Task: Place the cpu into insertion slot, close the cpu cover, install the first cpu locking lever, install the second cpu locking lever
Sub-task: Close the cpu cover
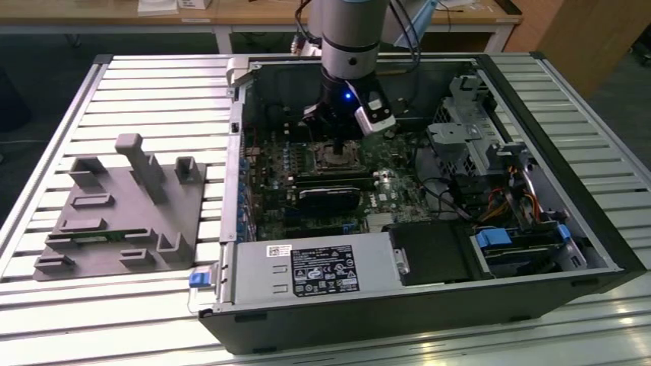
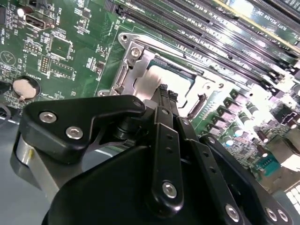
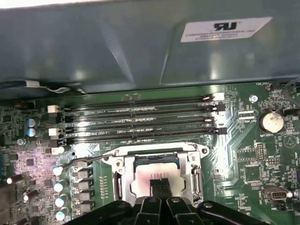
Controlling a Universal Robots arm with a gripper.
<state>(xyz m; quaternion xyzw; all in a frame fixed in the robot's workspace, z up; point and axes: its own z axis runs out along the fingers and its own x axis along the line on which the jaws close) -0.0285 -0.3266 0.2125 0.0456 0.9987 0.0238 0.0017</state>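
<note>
My gripper (image 1: 334,139) hangs inside the open computer case, right over the insertion slot (image 1: 337,158). In both wrist views its black fingers (image 3: 159,186) are pressed together, shut on nothing, with the tips low over the slot's middle. The cpu (image 3: 146,176) lies flat in the insertion slot, its pale metal face showing. The silvery cpu cover (image 3: 192,172) lies down around it as a frame, also seen as cpu cover (image 2: 134,63) around the cpu (image 2: 161,76). A thin wire locking lever (image 3: 86,161) sticks out sideways from one corner of the frame.
Long black memory slots (image 3: 140,123) run beside the socket, with the case's grey wall (image 3: 117,47) behind them. Capacitors (image 3: 60,186) stand near the lever. A black graphics card (image 1: 331,200), drive cage (image 1: 463,141) and power supply (image 1: 305,271) crowd the case. A grey fixture (image 1: 122,206) sits on the table.
</note>
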